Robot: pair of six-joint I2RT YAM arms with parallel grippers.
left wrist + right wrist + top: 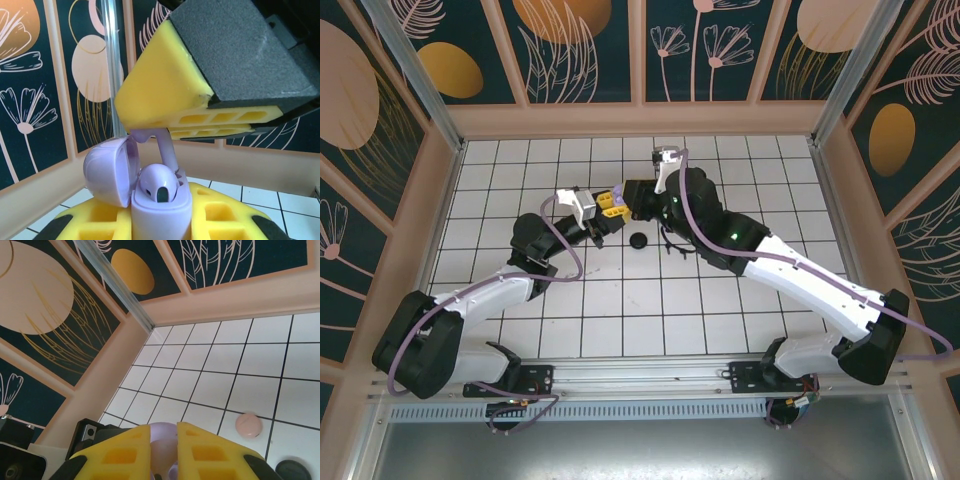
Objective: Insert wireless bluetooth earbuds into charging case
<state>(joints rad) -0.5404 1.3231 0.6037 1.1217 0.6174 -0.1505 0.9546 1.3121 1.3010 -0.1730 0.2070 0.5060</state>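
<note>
My left gripper [160,222] is shut on an upright lilac charging case [161,212], its lid [105,170] swung open to the left. One lilac earbud [157,184] sits in the case. A second lilac earbud [167,147] hangs above it, its stem reaching down into the slot beside the first. My right gripper [164,442] is shut on that bud [165,452], and its yellow fingers [165,95] hang over the case. Both grippers [607,207] [628,197] meet tip to tip above the middle of the table.
A shut black case [639,240] lies on the white tiled table just in front of the grippers. In the right wrist view it lies at the lower right [295,469], with a pink case [248,425] beside it. Peach walls ring the table.
</note>
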